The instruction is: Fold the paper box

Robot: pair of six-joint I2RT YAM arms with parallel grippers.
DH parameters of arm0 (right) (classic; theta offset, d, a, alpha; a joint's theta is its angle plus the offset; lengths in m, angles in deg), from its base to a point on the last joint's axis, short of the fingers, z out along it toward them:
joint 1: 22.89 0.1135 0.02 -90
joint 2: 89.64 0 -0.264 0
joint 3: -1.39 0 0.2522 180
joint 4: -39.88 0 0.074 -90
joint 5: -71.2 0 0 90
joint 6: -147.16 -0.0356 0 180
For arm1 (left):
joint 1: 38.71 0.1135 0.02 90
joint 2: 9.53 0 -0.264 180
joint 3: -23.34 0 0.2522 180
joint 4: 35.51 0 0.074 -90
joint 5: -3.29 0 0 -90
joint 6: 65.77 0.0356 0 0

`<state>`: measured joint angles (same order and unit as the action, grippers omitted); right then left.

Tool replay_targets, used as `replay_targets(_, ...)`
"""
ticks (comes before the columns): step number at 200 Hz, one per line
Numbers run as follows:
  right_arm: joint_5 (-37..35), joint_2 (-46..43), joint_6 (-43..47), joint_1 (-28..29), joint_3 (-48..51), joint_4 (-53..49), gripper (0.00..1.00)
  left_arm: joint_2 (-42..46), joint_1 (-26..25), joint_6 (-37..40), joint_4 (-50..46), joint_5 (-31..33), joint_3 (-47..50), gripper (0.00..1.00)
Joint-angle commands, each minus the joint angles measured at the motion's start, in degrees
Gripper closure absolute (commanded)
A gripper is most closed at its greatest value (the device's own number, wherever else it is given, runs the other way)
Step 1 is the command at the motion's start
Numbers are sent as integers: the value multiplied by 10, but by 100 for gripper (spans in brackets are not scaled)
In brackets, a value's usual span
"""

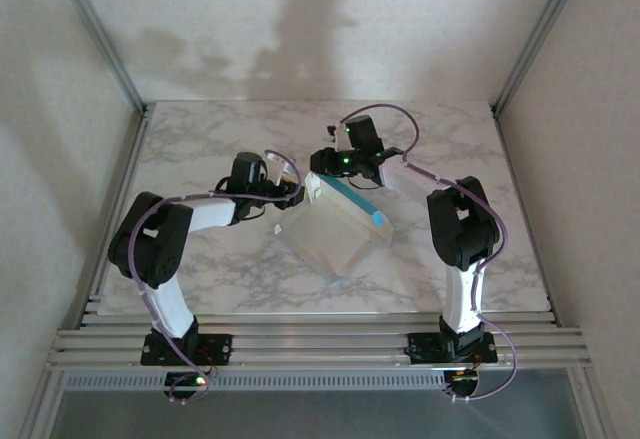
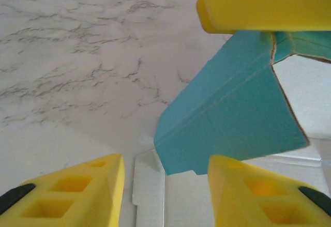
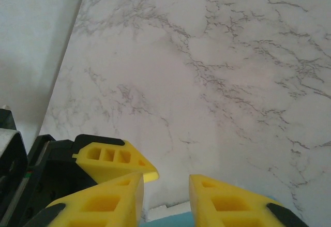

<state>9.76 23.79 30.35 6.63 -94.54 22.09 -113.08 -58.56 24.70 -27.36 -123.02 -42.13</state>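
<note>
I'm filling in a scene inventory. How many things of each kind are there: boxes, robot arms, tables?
Paper box: 1
Robot arms: 2, the left arm and the right arm
Marble table: 1
Total: 4

Matt turquoise card paper box; foam-like yellow fingers; smooth marble-look table.

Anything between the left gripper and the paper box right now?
Nothing visible. The paper box's turquoise flap sits ahead of the left gripper's open jaws. One finger of the right gripper rests at the flap's far edge, not in the way.
</note>
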Motion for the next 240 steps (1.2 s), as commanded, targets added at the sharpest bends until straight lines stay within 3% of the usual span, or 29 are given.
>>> replay_targets(1, 17, 8, -12, -2, 6, 3, 73, -14, -9, 17, 23, -17, -21, 53)
replay_targets(135, 43, 15, -26, -7, 7, 12, 78, -67, -35, 11, 37, -5, -69, 56)
replay_targets(240, 45, 13, -39, -7, 8, 12, 79, -80, -50, -5, 65, 67, -63, 75)
